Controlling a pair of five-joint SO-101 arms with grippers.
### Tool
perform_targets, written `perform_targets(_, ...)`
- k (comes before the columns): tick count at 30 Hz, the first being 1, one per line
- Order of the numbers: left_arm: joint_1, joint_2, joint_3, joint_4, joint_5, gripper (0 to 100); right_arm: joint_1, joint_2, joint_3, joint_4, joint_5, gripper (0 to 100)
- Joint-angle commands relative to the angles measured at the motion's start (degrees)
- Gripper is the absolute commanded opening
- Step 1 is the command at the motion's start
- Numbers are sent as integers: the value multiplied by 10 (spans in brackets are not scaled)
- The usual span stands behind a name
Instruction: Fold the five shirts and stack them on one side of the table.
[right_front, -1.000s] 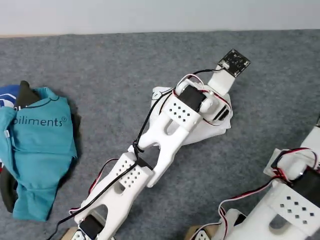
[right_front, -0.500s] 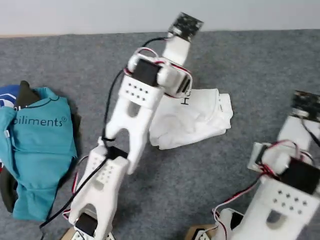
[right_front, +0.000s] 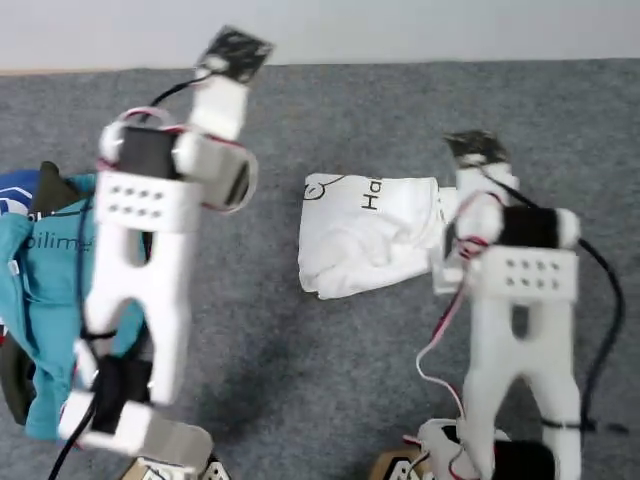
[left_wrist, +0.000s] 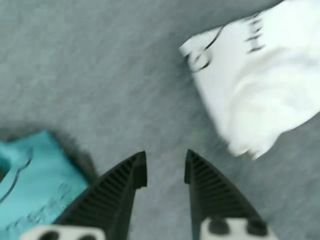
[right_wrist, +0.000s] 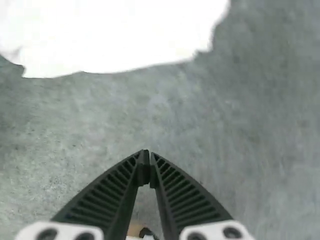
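A crumpled white cotton shirt (right_front: 375, 235) lies mid-frame on the grey felt worktop (right_front: 300, 380), long axis left to right; right arm's jaws, pressed together, nearest, at its right end; left arm's jaws, spread, nearer the teal shirts (right_front: 45, 290) at frame left

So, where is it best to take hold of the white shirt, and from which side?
Probably its bunched edge nearest the right hand: the white shirt lies in raised folds there, thicker than the flat printed part. Come in low from that side, hand opened first.
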Motion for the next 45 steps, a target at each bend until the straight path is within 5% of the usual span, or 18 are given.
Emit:
perform_targets(1,-51,-59,42,13,-17,126,-57,52,-47,-24,26,104)
perform_targets(7,-109,-62,73,13,-20,126,-103,130,-84,-64,33,310)
perform_targets(14,-131,-62,74,13,-21,126,-129,210,-126,-132,100,315)
perform_targets(34,-131,-61,77,7,-21,126,-192,392,-260,-133,104,314)
perform_targets(38,-131,-61,107,-9,-21,126,-173,416,-261,-131,105,295)
perform_targets(45,-132,-62,131,-12,-21,126,-131,423,-276,-131,178,79)
